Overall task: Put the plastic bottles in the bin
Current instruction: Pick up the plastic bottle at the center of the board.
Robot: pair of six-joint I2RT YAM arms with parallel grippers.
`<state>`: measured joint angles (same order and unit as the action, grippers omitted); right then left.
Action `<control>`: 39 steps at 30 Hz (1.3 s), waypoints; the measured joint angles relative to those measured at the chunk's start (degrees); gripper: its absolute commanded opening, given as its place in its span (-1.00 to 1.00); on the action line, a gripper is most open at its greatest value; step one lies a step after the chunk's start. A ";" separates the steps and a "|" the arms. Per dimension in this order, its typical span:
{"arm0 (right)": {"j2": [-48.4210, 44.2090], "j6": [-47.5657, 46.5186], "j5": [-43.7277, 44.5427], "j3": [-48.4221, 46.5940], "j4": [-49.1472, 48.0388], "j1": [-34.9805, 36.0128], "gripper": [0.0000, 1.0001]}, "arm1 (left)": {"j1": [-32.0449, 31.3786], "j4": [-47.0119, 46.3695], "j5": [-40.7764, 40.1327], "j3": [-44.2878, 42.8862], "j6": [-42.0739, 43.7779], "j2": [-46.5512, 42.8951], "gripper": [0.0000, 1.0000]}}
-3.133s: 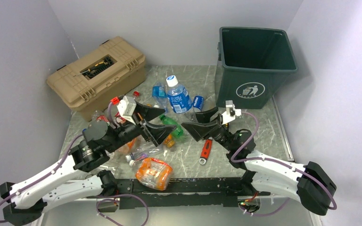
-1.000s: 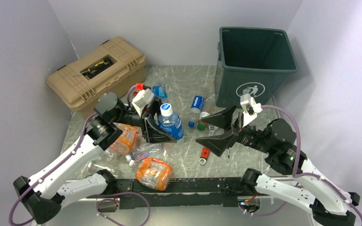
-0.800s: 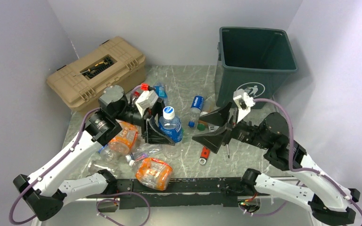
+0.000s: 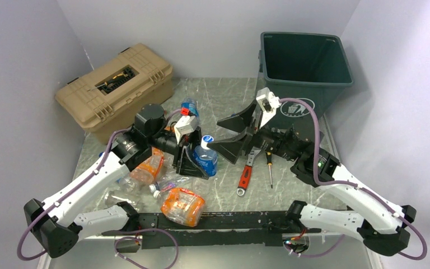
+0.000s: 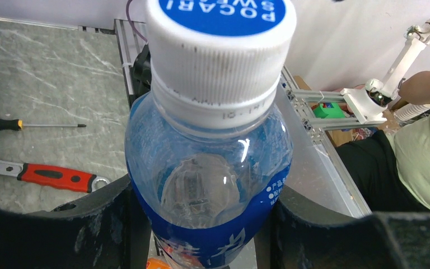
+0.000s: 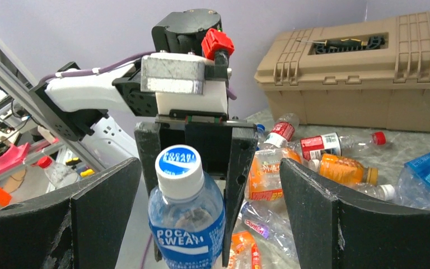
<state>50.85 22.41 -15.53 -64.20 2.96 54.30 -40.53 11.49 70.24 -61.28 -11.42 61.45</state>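
A clear plastic bottle (image 4: 204, 152) (image 5: 210, 168) (image 6: 186, 218) with a blue Pocari Sweat label and white cap is held upright above the table, my left gripper (image 4: 197, 158) (image 5: 201, 224) shut on its body. My right gripper (image 4: 215, 140) (image 6: 210, 216) is open and faces it, its fingertips still short of the bottle. Several crushed bottles, orange (image 4: 182, 204) (image 6: 336, 168), clear (image 4: 171, 180) and blue (image 4: 189, 106), lie on the left half of the table. The dark green bin (image 4: 305, 73) stands at the back right.
A tan toolbox (image 4: 117, 89) (image 6: 369, 73) sits at the back left. A red-handled wrench (image 4: 245, 175) (image 5: 50, 175) and a screwdriver (image 4: 269, 168) (image 5: 11, 123) lie on the table under the right arm. Walls close in both sides.
My right gripper has moved up, its open fingers still short of the held bottle. The left gripper has shifted toward the front of the table with the bottle.
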 measured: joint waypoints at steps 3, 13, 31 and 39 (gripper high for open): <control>1.73 0.00 0.00 -1.22 -0.11 0.00 0.98 | 0.02 0.02 -0.13 0.35 0.07 -0.04 -0.46; 4.66 -0.98 -1.33 -3.37 -0.02 0.00 0.35 | 0.07 0.22 -1.51 1.14 0.24 -1.62 -0.51; 5.38 -3.98 -6.69 -2.08 0.66 0.17 0.27 | 0.07 -1.03 -4.48 1.66 0.20 -2.10 -0.51; 6.47 -3.34 -7.37 -2.03 -0.15 0.57 0.06 | 0.11 -1.29 -5.09 2.19 0.17 -2.38 -0.50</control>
<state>57.32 19.07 -22.90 -66.24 2.81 54.87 -40.42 10.20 65.14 -59.09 -11.25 59.07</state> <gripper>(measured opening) 0.603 0.585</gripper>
